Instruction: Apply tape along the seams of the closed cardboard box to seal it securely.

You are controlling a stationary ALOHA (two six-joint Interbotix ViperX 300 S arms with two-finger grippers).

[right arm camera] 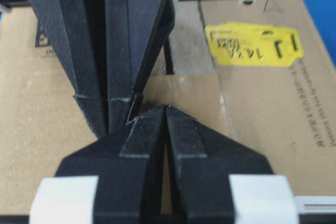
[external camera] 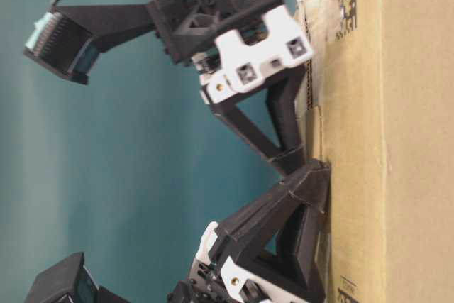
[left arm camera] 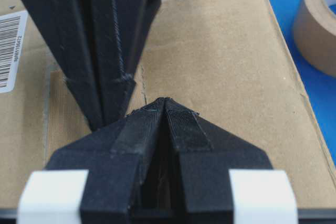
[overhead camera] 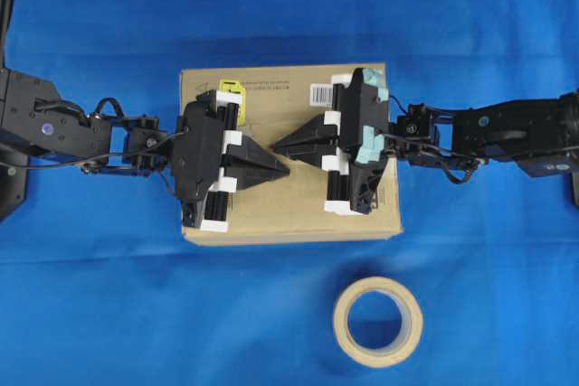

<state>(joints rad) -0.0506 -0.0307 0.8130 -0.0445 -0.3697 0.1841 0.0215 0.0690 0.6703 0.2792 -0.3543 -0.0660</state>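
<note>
Pressing tape [right arm camera: 184,95] | both end effectors closed, empty | tape roll [overhead camera: 377,321] beside cardboard box [overhead camera: 298,214]

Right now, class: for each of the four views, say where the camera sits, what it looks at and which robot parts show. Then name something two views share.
Overhead: above, looking straight down on the cardboard box, tape roll and both arms.
Table-level: low beside the box, showing both shut grippers against its top.
Left wrist: behind the left gripper, facing the right gripper.
Right wrist: behind the right gripper, facing the left; yellow sticker beyond.
Shared: both wrist views show the tape under the tips.
</note>
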